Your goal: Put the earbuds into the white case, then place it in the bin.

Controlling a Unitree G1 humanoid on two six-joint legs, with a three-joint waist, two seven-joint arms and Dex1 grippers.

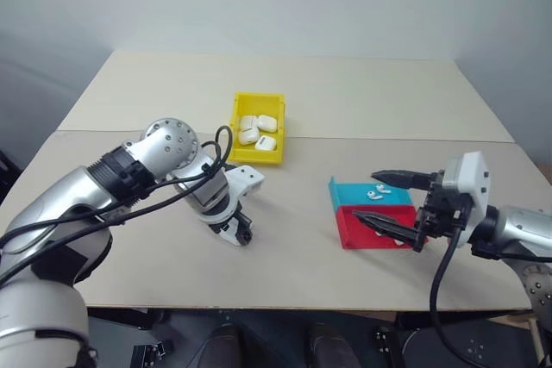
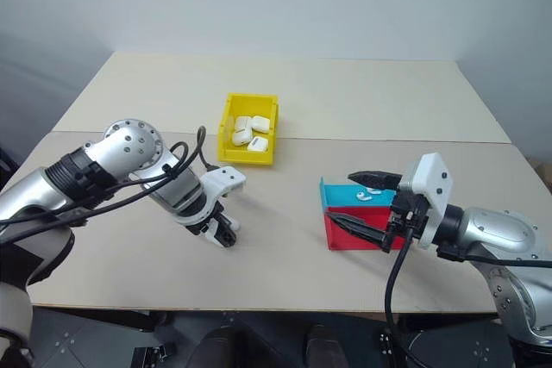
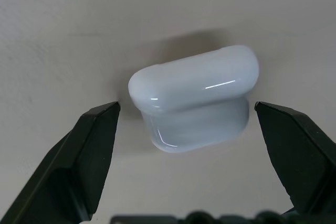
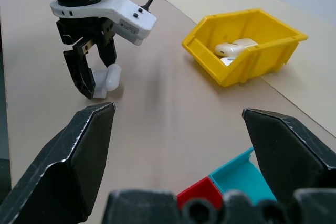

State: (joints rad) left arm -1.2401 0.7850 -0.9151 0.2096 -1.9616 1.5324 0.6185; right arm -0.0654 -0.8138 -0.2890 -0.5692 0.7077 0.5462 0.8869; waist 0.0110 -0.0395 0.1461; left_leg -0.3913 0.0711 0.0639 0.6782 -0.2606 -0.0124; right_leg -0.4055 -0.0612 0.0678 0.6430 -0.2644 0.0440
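So the left gripper [image 4: 90, 72] is pointed down at the table [image 1: 302, 101], jaws spread wide with a white case [image 3: 194, 98] sitting right between the two black fingers [image 3: 84, 156]. In the left wrist view there's a clear gap on each side, so nothing is actually grabbed, the case just rests on the tabletop with its lid flipped open. From the right wrist view the case looks like it's leaning right up against one finger, can't tell for sure if it touches. The yellow bin [image 1: 257, 128] sits further back near the table's middle seam, and it's got several more white cases [image 1: 259, 129] piled inside. Over on the right, the right gripper [image 1: 390, 202] hangs roughly level, also wide open and holding nothing, hovering just above the teal-and-red tray [image 1: 345, 228]. A couple of earbuds [image 1: 377, 190] are lying on the teal part of that tray, well apart from the open case on the left side.
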